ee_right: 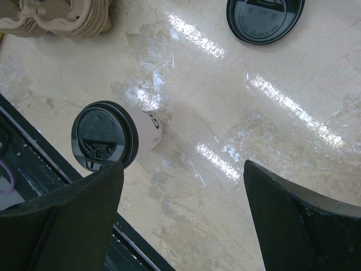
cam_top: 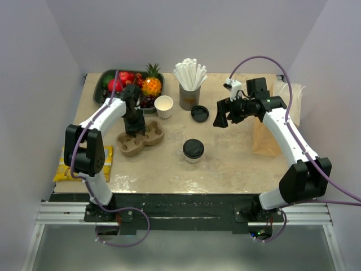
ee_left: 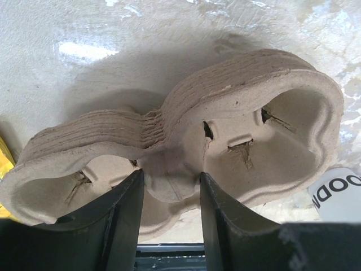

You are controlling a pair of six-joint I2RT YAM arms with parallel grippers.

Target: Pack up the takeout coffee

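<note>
Top view: the small white paper cup with a round black plastic lid (cam_top: 193,150) stands upright on the table (cam_top: 237,164), apart from the brown pulp two-cup carrier (cam_top: 140,138); nothing is packed yet.
Left wrist: the left gripper (ee_left: 171,180) straddles the carrier's narrow middle; its jaws pinch it.
Right wrist: the right gripper (ee_right: 183,186) is spread wide and empty, with the cup below, off to one side.
Remaining: grasp the cup and seat it in a carrier well.

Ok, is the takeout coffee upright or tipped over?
Upright. The takeout coffee stands on its base on the table, black lid level on top, outside the carrier.
</note>
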